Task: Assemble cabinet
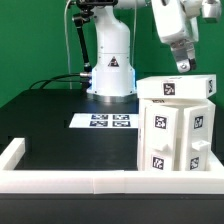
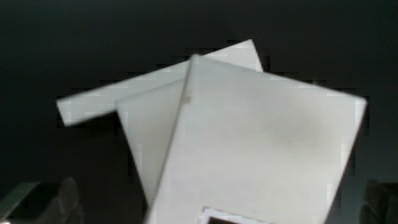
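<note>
The cabinet (image 1: 175, 128) is a tall white boxy body with square black-and-white tags, standing at the exterior view's right by the front rim. A white tagged panel (image 1: 176, 88) lies across its top, overhanging a little. My gripper (image 1: 182, 66) hangs just above that panel's far edge, apart from it. In the wrist view the white panel (image 2: 267, 130) fills the middle, with a tag's edge (image 2: 249, 214) at the frame's border and another white part (image 2: 121, 100) behind it. My dark fingers (image 2: 43, 202) show far apart at the corners, open and empty.
The marker board (image 1: 110, 122) lies flat on the black table in front of the arm's white base (image 1: 110, 65). A low white rim (image 1: 70, 180) edges the table's front and the exterior view's left side. Cables run behind the base.
</note>
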Tool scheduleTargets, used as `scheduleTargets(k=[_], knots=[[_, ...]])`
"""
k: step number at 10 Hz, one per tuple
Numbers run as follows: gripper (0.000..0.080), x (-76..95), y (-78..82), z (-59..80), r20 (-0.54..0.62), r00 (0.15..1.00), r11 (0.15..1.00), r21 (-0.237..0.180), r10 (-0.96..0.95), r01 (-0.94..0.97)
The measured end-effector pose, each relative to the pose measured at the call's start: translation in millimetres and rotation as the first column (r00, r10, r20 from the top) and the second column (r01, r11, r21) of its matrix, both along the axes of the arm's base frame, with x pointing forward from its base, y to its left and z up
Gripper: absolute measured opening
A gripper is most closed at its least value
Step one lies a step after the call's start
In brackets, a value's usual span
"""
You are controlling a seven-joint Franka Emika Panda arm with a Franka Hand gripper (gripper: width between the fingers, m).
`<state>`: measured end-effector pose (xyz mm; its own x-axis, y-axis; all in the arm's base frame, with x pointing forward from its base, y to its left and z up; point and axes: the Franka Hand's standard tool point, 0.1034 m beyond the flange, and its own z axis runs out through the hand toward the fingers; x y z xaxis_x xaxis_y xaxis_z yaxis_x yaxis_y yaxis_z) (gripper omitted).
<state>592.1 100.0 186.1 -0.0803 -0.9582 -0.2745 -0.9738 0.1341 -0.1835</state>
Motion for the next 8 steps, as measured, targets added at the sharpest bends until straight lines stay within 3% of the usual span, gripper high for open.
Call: scheduleTargets(k=[3,4,7,8], knots=[[0.0797,2.5,1.5,2.5,0.05,0.947,0.947,-0.062,0.319,-0.315],[0.0797,1.1,1.4,3.3,0.04,0.941,0.941,-0.056,0.335,-0.332],[0.0797,0.3,1.1,1.5,0.077,0.842,0.844,-0.118,0.534,-0.524],[0.0797,-0.4,0.9,1.3,0.076,0.76,0.76,-0.165,0.645,-0.629]])
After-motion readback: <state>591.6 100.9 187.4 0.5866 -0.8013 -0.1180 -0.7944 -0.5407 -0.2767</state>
